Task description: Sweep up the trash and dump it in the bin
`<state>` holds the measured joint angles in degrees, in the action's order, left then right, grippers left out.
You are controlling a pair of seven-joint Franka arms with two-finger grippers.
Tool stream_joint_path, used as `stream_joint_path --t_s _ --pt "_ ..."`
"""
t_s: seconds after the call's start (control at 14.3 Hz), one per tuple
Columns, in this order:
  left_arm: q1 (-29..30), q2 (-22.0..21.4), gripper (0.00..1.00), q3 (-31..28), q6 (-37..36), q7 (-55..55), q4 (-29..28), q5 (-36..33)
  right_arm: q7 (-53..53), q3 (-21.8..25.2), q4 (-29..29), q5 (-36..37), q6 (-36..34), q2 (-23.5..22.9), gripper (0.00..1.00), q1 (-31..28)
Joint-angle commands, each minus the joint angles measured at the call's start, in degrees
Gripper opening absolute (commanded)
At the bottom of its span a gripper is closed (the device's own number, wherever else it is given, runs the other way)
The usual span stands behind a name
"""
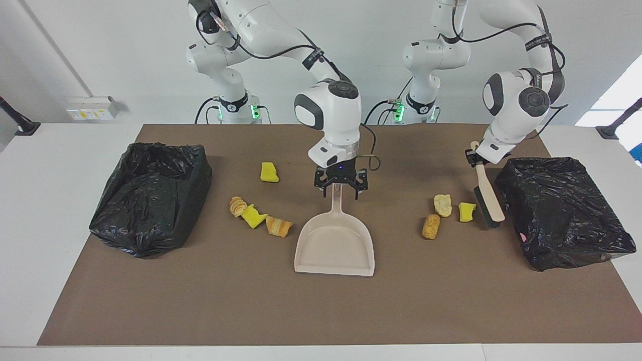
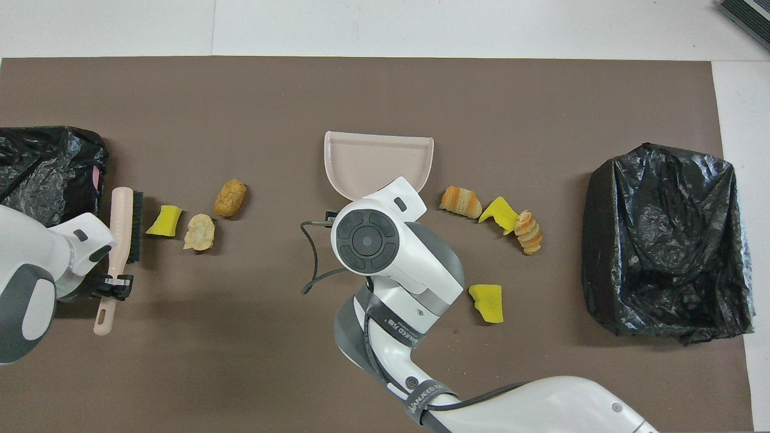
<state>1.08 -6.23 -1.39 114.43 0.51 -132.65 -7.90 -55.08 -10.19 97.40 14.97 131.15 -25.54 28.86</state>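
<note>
Left fingers [image 1: 471, 159] clamp brush [image 1: 489, 198]; right fingers [image 1: 357, 189] spread over dustpan [image 1: 333, 246] handle, trash [image 1: 275, 226] beside.

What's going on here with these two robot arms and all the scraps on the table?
A cleanup is being set up. The left pincer is shut on the handle of a brush, its bristles beside three scraps at the left arm's end of the table. The right pincer is open, straddling the handle of the beige dustpan, which lies flat and empty. Four more scraps lie toward the right arm's end. A black-lined bin sits at each end.
</note>
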Motion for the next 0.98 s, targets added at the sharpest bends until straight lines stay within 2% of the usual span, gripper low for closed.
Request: stream_joint_path --t_s 0.0,0.07,0.49,0.56,0.7,0.77,0.91 --pt "0.8 -0.7 0.0 0.4 2.0 -0.4 -1.3 -0.7 -2.0 -0.1 4.5 1.6 1.7 1.6 0.88 -0.6" --pt "0.8 -0.7 0.0 0.4 2.1 -0.4 -1.3 -0.7 -1.9 -0.1 4.8 1.5 1.0 1.9 0.81 -0.5" --pt "0.8 -0.7 0.0 0.4 2.1 -0.4 -1.3 -0.7 -2.0 -0.1 3.7 1.6 -1.6 2.2 0.76 0.8" --pt "0.8 -0.7 0.0 0.4 2.1 -0.4 -1.3 -0.7 -2.0 -0.1 3.7 1.7 -1.7 2.2 0.73 0.8" --pt "0.8 -0.7 0.0 0.4 2.1 -0.3 -1.3 -0.8 -1.8 -0.1 3.4 1.7 -1.7 2.3 0.58 0.7" --pt "0.8 -0.7 0.0 0.4 2.5 -0.3 -1.3 -0.7 -1.6 -0.1 3.2 1.7 -2.0 2.5 0.55 0.7" --pt "0.8 -0.7 0.0 0.4 2.7 -0.4 -1.3 -0.7 -1.0 -0.1 3.2 1.6 -2.0 2.6 0.18 0.6"
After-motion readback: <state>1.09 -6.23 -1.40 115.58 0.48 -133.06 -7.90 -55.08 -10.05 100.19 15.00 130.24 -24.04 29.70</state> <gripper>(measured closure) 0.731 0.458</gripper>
